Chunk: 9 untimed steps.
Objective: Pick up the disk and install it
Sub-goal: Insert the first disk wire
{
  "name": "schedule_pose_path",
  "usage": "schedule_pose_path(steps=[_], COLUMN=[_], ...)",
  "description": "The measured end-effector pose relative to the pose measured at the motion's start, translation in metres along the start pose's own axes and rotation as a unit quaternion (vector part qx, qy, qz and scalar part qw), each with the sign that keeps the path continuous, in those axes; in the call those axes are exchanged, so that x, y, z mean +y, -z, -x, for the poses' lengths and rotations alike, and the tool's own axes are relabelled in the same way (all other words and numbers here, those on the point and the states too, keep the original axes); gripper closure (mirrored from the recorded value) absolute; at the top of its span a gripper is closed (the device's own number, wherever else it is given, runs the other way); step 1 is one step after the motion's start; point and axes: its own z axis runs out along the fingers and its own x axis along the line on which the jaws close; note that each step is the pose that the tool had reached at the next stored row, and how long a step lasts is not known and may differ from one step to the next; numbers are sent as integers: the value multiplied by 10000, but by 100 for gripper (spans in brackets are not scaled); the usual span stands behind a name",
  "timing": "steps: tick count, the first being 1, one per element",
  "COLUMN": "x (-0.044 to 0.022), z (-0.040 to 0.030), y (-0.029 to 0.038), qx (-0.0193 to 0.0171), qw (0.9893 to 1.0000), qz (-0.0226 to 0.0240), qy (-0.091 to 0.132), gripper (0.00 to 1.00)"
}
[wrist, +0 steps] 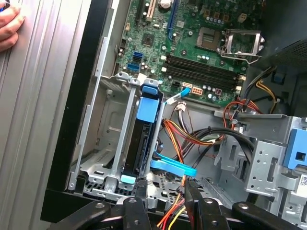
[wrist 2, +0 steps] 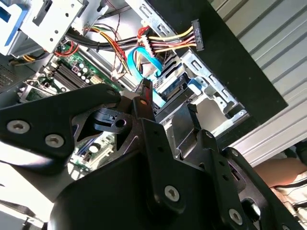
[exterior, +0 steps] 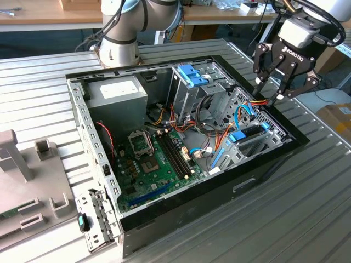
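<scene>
Gripper (wrist 2: 169, 99), 2nd wrist view: black linkage closest to lens; fingers spread apart, nothing clamped btwn them, tips poised near the drive bays.
Loose leads, same view: blue data cable (wrist 2: 136, 64) looped; a wire bundle ends in a free power plug (wrist 2: 196, 33); both lie just beyond the fingertips.
Disk (wrist: 139, 143), 1st wrist view: stands on edge inside the drive cage (wrist: 103, 143), blue carrier rail along its upper edge. Looks seated, though latch state can't be told.
Wiring, 1st wrist view: orange/yellow wires (wrist: 192, 136) run up btwn the spread fingers; the blue data cable crosses just beside the disk.
Hand (wrist: 9, 26), 1st wrist view: a person's, on the ribbed table (wrist: 43, 96) outside the case wall, well apart from the gripper.
PC case (exterior: 82, 126), exterior view: open, lying flat. Holds mobo (exterior: 159, 159), PSU (exterior: 118, 93), a 2nd cage (exterior: 192, 82) w/ a blue-railed unit, plus the drive cage w/ the disk at the exterior view's right.
Gripper, exterior view: hovers over the case's far-right rim, beside that cage, empty.
Risk 1: fingers closing or travelling w/ wires btwn them; result = snag or pulled connector.
Risk 2: rail not clicked home; disk could ride up. Cause = partial insertion.
Risk 3: hand is near the work area, should the arm swing that way.
</scene>
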Motion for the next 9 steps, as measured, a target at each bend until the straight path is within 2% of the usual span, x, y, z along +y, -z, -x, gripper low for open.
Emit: schedule_pose_path(steps=[3,4,5,8,9], x=[-48,-197,-236,-295,-304], z=[-13,-50,-60,-75,-77], y=[-11,-22,-35,-66,-73], qx=[4,5,8,15,16], qw=[9993,9985,9973,9943,9937], qz=[3,4,6,10,11], qy=[363,556,730,1068,1122], gripper=[56,56,56,56,56])
